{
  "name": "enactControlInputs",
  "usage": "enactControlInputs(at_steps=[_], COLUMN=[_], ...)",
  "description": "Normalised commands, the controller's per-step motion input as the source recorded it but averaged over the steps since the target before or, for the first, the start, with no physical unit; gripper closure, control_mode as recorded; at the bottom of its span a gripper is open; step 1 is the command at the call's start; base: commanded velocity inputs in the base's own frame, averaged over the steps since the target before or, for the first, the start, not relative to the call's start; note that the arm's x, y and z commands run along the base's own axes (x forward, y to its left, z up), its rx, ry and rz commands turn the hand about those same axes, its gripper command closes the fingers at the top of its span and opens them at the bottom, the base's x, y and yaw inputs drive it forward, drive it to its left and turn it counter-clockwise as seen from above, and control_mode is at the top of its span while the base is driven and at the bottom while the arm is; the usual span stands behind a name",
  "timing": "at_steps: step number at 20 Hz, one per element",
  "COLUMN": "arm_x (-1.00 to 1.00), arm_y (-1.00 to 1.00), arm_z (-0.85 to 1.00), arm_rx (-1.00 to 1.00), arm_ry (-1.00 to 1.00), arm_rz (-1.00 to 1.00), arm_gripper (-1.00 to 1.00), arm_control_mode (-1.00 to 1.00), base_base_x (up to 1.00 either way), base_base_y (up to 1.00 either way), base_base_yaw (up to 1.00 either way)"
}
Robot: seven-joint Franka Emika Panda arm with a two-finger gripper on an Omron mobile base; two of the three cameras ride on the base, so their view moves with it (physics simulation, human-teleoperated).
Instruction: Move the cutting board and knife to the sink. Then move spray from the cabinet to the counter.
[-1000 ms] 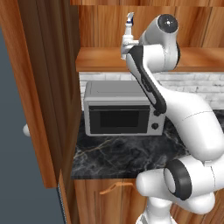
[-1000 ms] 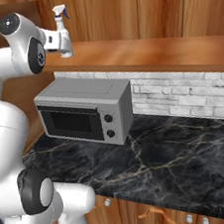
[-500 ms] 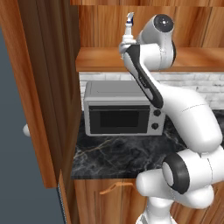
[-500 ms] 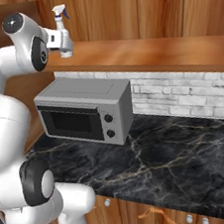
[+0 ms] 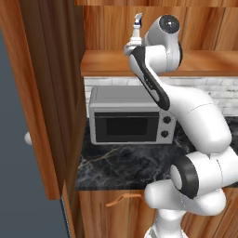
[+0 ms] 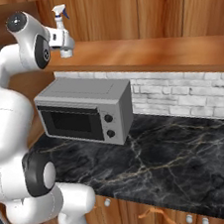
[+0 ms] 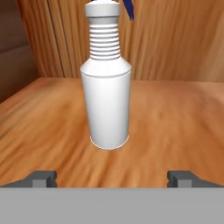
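The spray [image 7: 108,100] is standing upright on the cabinet [image 7: 175,127] shelf. The gripper [image 7: 112,178] is moving in toward it, jaws wide, holding nothing.

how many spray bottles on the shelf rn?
1. The spray stands upright on the cabinet shelf above the microwave, just ahead of the open gripper. More may sit outside the frames.

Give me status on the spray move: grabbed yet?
Not grabbed. The spray bottle stands upright on the cabinet shelf, and the open gripper faces it, fingertips short of its sides. Left: close on it and lower it to the black marble counter by the microwave. No board or knife visible here.
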Motion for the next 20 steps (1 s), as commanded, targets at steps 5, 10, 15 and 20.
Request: enactControlInputs(at_steps=[5, 10, 15, 20], arm_x=[0.21, 0.23, 0.24, 0.20], arm_y=[0.04, 0.00, 0.01, 0.01], arm_z=[-0.01, -0.03, -0.06, -0.03], arm_rx=[0.00, 0.00, 0.00, 0.00], arm_ry=[0.00, 0.00, 0.00, 0.00], arm_rz=[0.00, 0.00, 0.00, 0.00], arm_gripper=[-1.00, -1.00, -1.00, -1.00], arm_control_mode=[-1.00, -1.00, -1.00, -1.00], base_base_x=[0.00, 0.00, 0.00, 0.00], base_base_y=[0.00, 0.00, 0.00, 0.00], base_base_yaw=[0.00, 0.00, 0.00, 0.00])
